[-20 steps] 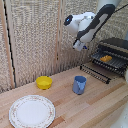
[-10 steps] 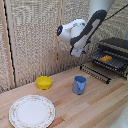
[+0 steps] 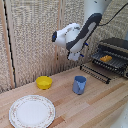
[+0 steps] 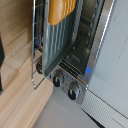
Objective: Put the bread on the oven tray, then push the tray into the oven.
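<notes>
The oven (image 3: 114, 46) stands at the exterior view's right with its front open. The bread (image 3: 105, 58), a flat orange-yellow block, lies on the oven pan (image 3: 111, 63), which sits inside the oven's mouth. The wrist view shows the bread (image 4: 61, 10) on the grey ribbed oven pan (image 4: 62, 42), above the oven (image 4: 107, 60) and its two knobs. My clamp (image 3: 75, 56) hangs in the air to the left of the oven, apart from it and holding nothing that I can see. Its fingers are too small to read.
A wire rack or door (image 3: 96, 73) juts out low in front of the oven. On the wooden table stand a blue cup (image 3: 79, 84), a yellow bowl (image 3: 44, 82) and a patterned plate (image 3: 31, 111). A woven screen closes off the back.
The arm has drawn away from the oven toward the exterior view's left and come a little lower. The bread and the pan stay in the oven.
</notes>
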